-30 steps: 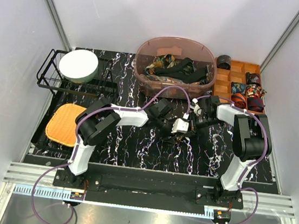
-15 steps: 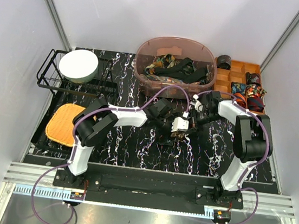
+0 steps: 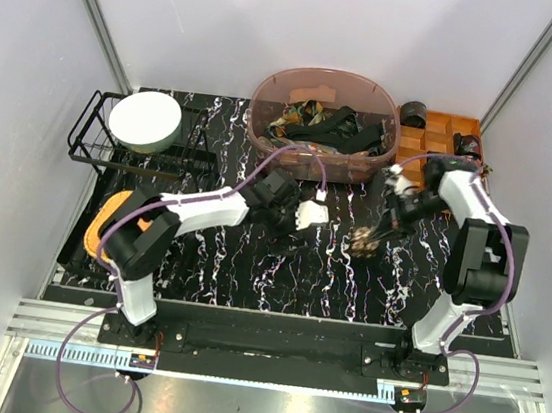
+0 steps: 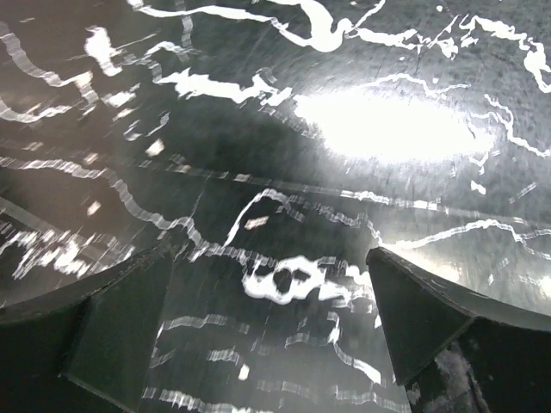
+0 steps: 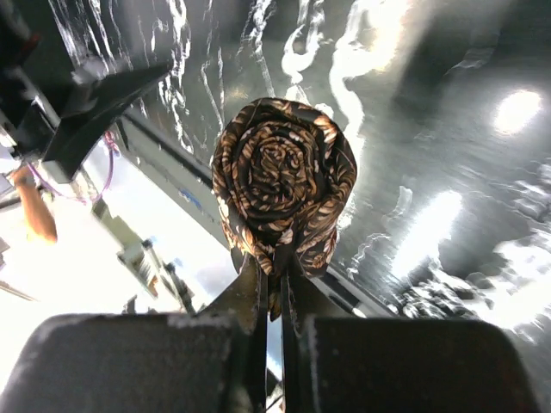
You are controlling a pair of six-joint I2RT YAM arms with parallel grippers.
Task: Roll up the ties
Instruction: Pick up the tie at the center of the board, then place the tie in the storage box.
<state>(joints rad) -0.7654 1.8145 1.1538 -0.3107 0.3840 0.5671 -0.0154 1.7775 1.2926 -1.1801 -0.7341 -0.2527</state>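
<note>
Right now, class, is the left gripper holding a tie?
No, the left gripper hangs over the table with its jaws wide apart and nothing between them.

1. The speckled tie (image 5: 284,185) is dark brown with tan leopard-like flecks. It is wound into a tight spiral roll, and its lower edge is pinched in the shut right claw (image 5: 274,277). It sits over the counter (image 3: 249,264), right of centre.
2. The loose ties (image 3: 326,124), black and floral, lie tangled and unrolled in the tub (image 3: 328,71).
3. A dark rolled tie (image 3: 468,145) sits in a compartment of the orange tray (image 3: 437,122).
</note>
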